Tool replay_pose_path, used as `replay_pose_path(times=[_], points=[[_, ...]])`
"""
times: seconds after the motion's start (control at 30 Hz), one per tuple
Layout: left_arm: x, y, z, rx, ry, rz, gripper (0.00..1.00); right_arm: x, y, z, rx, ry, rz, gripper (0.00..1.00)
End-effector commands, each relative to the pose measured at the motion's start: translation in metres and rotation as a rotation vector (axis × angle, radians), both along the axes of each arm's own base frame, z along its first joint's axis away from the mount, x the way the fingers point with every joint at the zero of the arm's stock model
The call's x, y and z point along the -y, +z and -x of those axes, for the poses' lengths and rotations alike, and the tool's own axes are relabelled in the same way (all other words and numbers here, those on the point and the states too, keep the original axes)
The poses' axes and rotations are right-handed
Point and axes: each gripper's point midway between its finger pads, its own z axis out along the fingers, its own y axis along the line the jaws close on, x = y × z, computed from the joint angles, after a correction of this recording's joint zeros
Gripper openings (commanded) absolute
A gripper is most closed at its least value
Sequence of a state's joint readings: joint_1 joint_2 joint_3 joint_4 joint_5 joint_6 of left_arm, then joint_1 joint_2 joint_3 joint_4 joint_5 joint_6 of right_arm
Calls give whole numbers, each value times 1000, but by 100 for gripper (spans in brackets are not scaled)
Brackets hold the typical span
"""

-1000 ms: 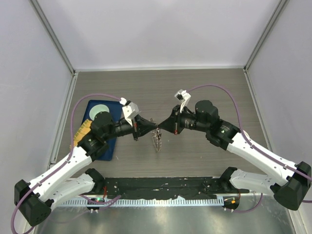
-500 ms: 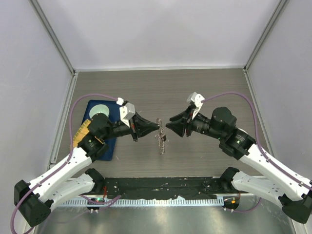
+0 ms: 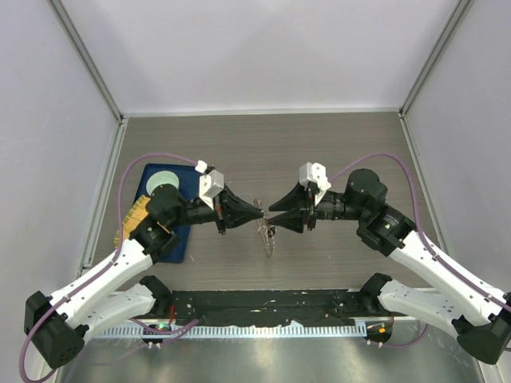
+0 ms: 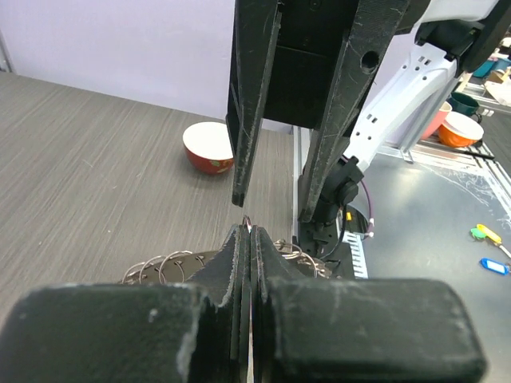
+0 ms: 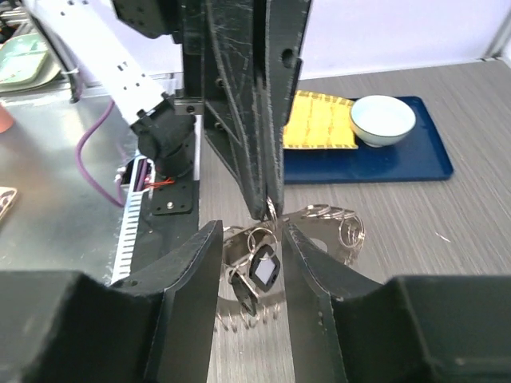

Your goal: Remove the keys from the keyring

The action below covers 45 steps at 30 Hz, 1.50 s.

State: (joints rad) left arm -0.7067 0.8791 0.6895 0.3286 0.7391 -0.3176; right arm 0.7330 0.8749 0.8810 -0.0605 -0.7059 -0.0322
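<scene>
The left end effector [image 4: 246, 233] is clamping fully closed on a thin wire loop of the keyring [image 3: 267, 236], which is showing near the middle of the counter [image 3: 343, 152]. The right end effector [image 5: 249, 239] is standing open, its fingers flanking the keyring and gripping nothing. A black-headed key [image 5: 264, 270] is dangling between those fingers. A blue tray [image 5: 399, 163] is lying toward the counter's left edge.

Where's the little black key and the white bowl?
Small black key with pale square face [image 5: 265, 271]: right wrist view, on that face.
Round white bowl [image 5: 383, 132]: right wrist view, on its outer side.
</scene>
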Motion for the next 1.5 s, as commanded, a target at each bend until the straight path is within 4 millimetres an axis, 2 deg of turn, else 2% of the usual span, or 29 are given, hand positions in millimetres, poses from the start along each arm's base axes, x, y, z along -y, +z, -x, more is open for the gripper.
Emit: replay_pose_path(times=[0.0,0.23,0.43,0.6,0.8,0.93,1.07,1.1,1.13,1.2,1.23,1.3,1.33,1.4,1.43,1.47], points=[[1,34,9,83,-51,80,0,-5,29,13,101,125,-54,40],[1,37,11,84,-61,86,0,-7,25,9,136,127,-42,36],[2,38,10,89,-60,91,0,-9,18,2,125,109,-28,27],[3,37,9,87,-63,90,0,-11,11,-1,116,107,-9,27],[3,38,9,88,-61,91,0,-12,7,-5,112,94,1,22],[2,37,8,89,-56,88,0,-10,3,-11,112,54,12,3],[1,29,-1,112,-3,43,0,-2,1,-20,121,-13,66,1],[-1,22,-5,93,19,-2,2,2,-7,-23,103,-41,112,1],[-2,19,-6,100,29,-24,10,3,2,-25,118,-52,114,1],[-6,15,-8,124,51,-71,23,7,-7,-24,82,-52,180,1],[-8,15,-9,135,60,-82,34,7,-1,-28,93,-60,194,1],[-10,12,-8,156,57,-110,39,9,-9,-26,54,-51,248,1],[-10,10,-8,160,50,-121,41,7,-5,-28,54,-49,256,1],[-8,8,-11,161,48,-144,43,9,-10,-26,26,-42,287,1],[-8,1,-9,139,28,-167,43,8,-5,-27,31,-45,292,1],[-7,4,-8,143,20,-169,44,7,-7,-29,19,-42,307,1]])
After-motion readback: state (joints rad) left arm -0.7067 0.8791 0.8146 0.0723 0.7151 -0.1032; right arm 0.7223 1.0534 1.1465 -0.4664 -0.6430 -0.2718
